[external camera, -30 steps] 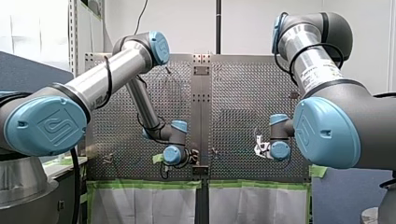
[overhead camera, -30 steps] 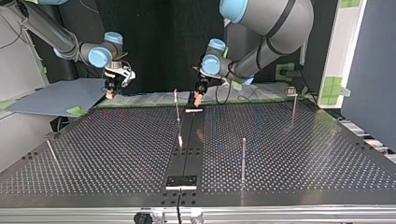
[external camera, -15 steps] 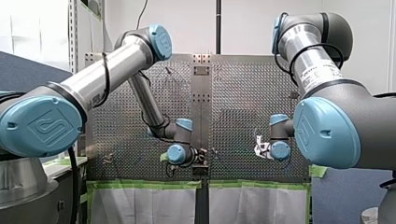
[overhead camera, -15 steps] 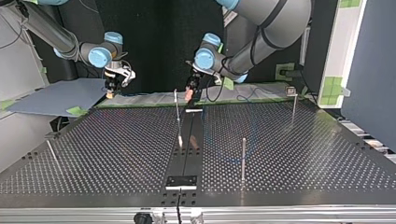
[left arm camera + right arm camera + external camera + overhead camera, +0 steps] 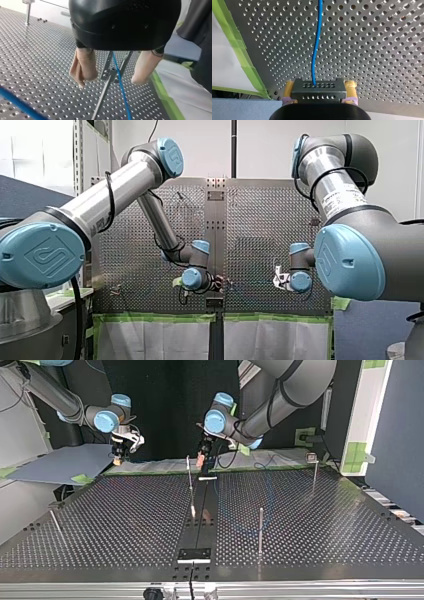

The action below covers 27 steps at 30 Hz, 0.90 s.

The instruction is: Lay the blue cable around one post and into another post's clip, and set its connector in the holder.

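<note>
Two pincers differ: my left gripper [image 5: 110, 80], upper middle of the top view, gapes wide with the blue cable [image 5: 121, 87] passing between its beige pads [image 5: 83, 66], touching neither, while my right gripper [image 5: 320, 86], upper left there, clamps the black connector [image 5: 318, 93].

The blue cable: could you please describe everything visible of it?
The blue cable is thin, smooth and flexible-looking. One end enters the black connector clamped in my right gripper; from there it runs in slight waves over the perforated table. Another stretch passes untouched between my left gripper's open jaws.
</note>
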Available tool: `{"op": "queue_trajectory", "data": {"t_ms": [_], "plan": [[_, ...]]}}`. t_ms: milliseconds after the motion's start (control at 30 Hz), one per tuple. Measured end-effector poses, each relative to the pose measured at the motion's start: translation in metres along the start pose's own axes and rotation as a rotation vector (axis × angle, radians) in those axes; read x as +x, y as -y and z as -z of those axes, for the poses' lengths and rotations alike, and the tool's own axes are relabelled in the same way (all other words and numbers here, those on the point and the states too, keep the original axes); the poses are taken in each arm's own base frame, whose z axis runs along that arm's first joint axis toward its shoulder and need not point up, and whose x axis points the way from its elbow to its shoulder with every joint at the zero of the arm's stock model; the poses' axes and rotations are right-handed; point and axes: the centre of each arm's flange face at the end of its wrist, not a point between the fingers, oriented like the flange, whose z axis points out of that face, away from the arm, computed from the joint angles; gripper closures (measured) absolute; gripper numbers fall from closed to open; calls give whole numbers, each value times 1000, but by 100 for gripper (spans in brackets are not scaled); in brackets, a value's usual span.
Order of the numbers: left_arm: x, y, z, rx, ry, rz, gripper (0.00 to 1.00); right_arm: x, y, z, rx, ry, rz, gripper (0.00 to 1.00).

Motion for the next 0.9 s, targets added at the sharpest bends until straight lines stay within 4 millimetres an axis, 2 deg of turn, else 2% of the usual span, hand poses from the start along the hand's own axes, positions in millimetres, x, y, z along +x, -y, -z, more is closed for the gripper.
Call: {"op": "queue_trajectory", "data": {"t_ms": [400, 700, 900], "plan": [[2, -1, 27, -79, 7, -5, 0, -1, -1, -1, 10, 2, -6, 80], [6, 6, 35, -137, 12, 3, 0, -2, -1, 0, 10, 10, -7, 80], [4, 3, 35, -186, 40, 56, 0, -3, -1, 0, 10, 11, -7, 80]]}}
